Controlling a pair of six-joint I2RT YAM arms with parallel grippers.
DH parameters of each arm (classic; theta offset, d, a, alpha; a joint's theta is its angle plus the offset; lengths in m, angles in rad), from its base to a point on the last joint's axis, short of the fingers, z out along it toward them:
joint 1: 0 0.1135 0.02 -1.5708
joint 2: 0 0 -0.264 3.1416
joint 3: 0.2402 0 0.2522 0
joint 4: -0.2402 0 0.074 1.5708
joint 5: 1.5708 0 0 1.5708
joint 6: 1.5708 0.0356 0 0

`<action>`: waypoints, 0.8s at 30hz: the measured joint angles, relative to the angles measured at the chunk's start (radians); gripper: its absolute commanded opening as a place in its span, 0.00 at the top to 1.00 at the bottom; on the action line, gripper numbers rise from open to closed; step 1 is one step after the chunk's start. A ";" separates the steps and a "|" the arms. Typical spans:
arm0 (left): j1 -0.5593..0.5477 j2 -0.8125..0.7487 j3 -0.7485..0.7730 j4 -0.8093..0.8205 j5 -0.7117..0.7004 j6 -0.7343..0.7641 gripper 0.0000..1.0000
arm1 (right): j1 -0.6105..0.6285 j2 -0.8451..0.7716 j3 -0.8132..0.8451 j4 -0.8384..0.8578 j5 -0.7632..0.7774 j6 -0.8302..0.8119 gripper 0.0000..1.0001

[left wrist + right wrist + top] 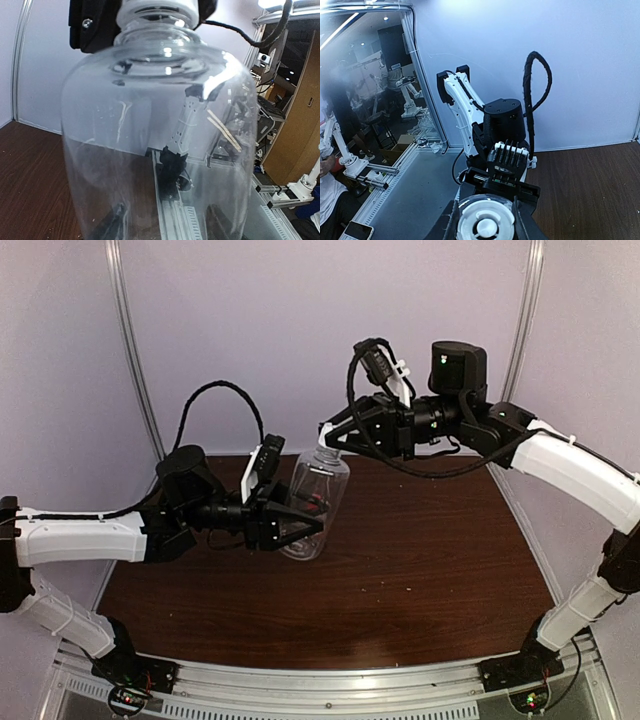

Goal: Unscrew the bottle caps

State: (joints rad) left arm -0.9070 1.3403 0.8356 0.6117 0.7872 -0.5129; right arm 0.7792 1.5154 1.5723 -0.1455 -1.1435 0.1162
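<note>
The white cap [485,222] sits on top of the clear bottle [318,490], and the right claw [335,436] is squeezed tight on it. The left claw [300,523] grips the bottle around its middle. Under the bottle is the brown tabletop [430,560].

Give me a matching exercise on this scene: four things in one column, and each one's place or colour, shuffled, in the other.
1. left end effector
2. right end effector
3. white cap
4. table

A. dark brown wood grain
B. clamped on the cap
C. on the neck of the clear bottle
D. gripping the bottle's body

Pairs: 1-D, 2-B, 3-C, 4-A
</note>
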 measured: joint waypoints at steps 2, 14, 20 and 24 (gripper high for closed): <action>0.000 0.000 0.000 0.002 0.000 -0.002 0.53 | 0.000 0.002 0.008 -0.010 0.003 -0.003 0.69; 0.000 0.006 0.000 0.048 -0.035 -0.003 0.53 | 0.000 0.002 0.014 -0.067 0.061 -0.004 0.47; 0.000 0.006 0.000 0.051 -0.069 0.006 0.53 | 0.000 0.001 0.014 -0.080 0.088 0.002 0.33; 0.000 0.007 0.000 0.051 -0.105 0.026 0.53 | 0.000 -0.007 0.013 -0.098 0.125 -0.001 0.23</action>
State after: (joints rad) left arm -0.9070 1.3472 0.8360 0.6632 0.6827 -0.4870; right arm 0.7788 1.5085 1.5852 -0.2440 -1.0183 0.1150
